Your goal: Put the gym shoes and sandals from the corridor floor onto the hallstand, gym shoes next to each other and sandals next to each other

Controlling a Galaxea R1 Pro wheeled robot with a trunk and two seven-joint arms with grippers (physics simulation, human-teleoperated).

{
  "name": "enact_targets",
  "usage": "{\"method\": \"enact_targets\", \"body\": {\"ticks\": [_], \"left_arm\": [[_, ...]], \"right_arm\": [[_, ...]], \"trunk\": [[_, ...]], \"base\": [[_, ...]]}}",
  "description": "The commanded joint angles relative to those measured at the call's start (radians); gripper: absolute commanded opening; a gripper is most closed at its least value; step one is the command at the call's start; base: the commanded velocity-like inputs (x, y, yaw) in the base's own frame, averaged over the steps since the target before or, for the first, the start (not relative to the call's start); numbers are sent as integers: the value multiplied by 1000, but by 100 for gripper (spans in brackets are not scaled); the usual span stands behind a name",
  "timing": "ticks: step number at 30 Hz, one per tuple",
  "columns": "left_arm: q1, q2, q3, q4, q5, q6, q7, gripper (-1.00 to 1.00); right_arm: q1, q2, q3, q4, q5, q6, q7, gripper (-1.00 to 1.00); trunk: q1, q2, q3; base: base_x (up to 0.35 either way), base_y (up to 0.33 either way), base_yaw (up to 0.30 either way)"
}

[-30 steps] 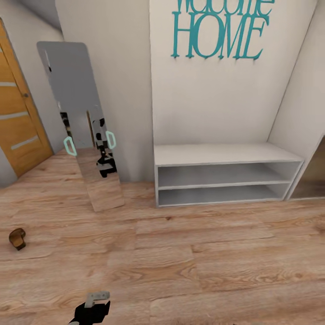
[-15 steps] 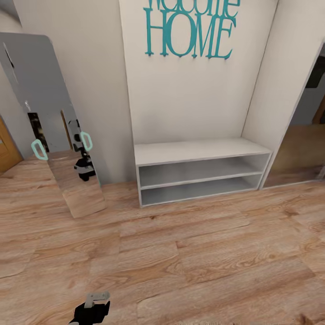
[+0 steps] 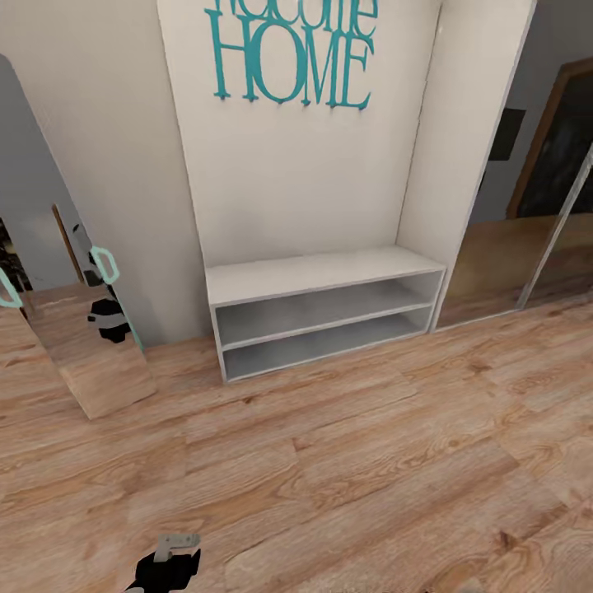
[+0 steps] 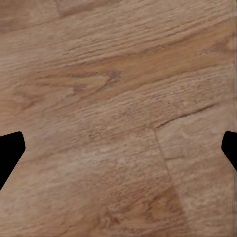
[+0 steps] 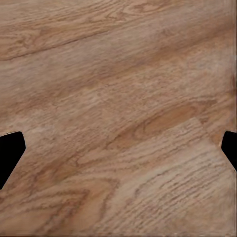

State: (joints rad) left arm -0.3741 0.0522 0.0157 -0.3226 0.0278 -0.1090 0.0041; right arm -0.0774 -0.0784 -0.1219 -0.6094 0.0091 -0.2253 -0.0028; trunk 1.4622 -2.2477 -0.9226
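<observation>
The light grey hallstand (image 3: 317, 276) stands against the wall under teal "HOME" lettering, its low bench and both open shelf rows bare. The gym shoes and the sandals are out of view. Bare wood-grain corridor floor (image 3: 329, 461) stretches in front of the rack. My left gripper (image 4: 118, 148) is open over plain floor planks, its dark fingertips (image 4: 10, 150) spread wide with nothing between them. My right gripper (image 5: 118, 148) is open in the same way above the floor. A black and grey part of my left arm (image 3: 169, 564) pokes in at the head view's lower edge.
A tall mirror (image 3: 74, 329) leans on the wall left of the rack and reflects the robot. A dark glass-fronted wardrobe (image 3: 527, 239) stands to the rack's right. Wide floor lies between me and the rack.
The head camera has swung to the right: the rack and mirror slid left in the picture, the wardrobe came in at right, and the brown sandal seen at far left left the frame.
</observation>
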Motion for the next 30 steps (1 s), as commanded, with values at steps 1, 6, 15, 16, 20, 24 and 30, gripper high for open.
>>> {"method": "enact_targets", "body": {"ticks": [1, 6, 15, 16, 20, 24, 30], "left_arm": [[0, 0, 1, 0, 3, -3, 0, 100], [0, 0, 1, 0, 3, -3, 0, 100], [0, 0, 1, 0, 3, -3, 0, 100], [0, 0, 1, 0, 3, -3, 0, 100], [0, 0, 1, 0, 3, -3, 0, 100], [0, 0, 1, 0, 3, -3, 0, 100], [0, 0, 1, 0, 3, -3, 0, 100]], "right_arm": [[-1, 0, -1, 1, 1, -3, 0, 100], [-1, 0, -1, 1, 1, -4, 0, 100], [-1, 0, -1, 1, 1, -5, 0, 100], [-1, 0, -1, 1, 0, -5, 0, 100], [-1, 0, -1, 1, 0, -5, 0, 100], [-1, 0, -1, 1, 0, -5, 0, 100], [-1, 0, -1, 2, 0, -5, 0, 100]], "trunk": [[0, 0, -1], [0, 0, -1], [0, 0, -1], [0, 0, -1], [0, 0, -1], [0, 0, -1], [0, 0, -1]], "base": [[0, 0, -300], [0, 0, -300], [0, 0, -300], [0, 0, -300], [0, 0, -300], [0, 0, -300], [0, 0, -300]]}}
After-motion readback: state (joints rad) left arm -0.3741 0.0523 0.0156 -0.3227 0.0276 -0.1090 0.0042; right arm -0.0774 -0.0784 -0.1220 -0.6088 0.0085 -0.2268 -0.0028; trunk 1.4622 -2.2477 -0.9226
